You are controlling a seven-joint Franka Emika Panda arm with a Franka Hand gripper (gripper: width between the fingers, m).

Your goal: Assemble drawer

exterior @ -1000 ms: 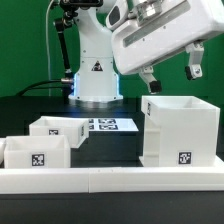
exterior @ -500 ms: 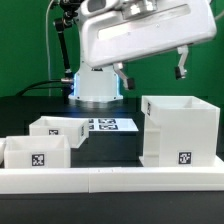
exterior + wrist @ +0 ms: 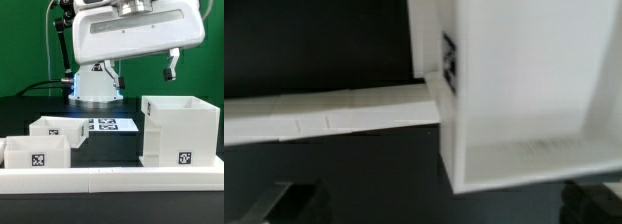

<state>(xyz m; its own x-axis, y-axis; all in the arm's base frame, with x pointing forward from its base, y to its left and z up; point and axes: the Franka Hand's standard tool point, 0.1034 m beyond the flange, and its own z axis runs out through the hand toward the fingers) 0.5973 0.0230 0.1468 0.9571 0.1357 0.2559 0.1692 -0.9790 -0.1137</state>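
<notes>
The drawer's large white cube-like shell (image 3: 180, 130) stands at the exterior view's right, open at the top, with a tag low on its front. Two small open-top trays (image 3: 55, 127) (image 3: 35, 153) sit at the left, the nearer one showing a tag. My gripper (image 3: 141, 72) hangs high above the table, behind and above the shell, open and empty. In the wrist view the shell (image 3: 526, 90) fills the right side. My dark fingertips (image 3: 278, 200) show at the lower corners, far apart with nothing between them.
The long low white border wall (image 3: 110, 180) runs along the front and also shows in the wrist view (image 3: 322, 112). The marker board (image 3: 108, 125) lies flat between the trays and the shell. The robot base (image 3: 95, 85) stands at the back.
My gripper has moved toward the exterior view's left, staying open and empty. The shell and trays have not moved.
</notes>
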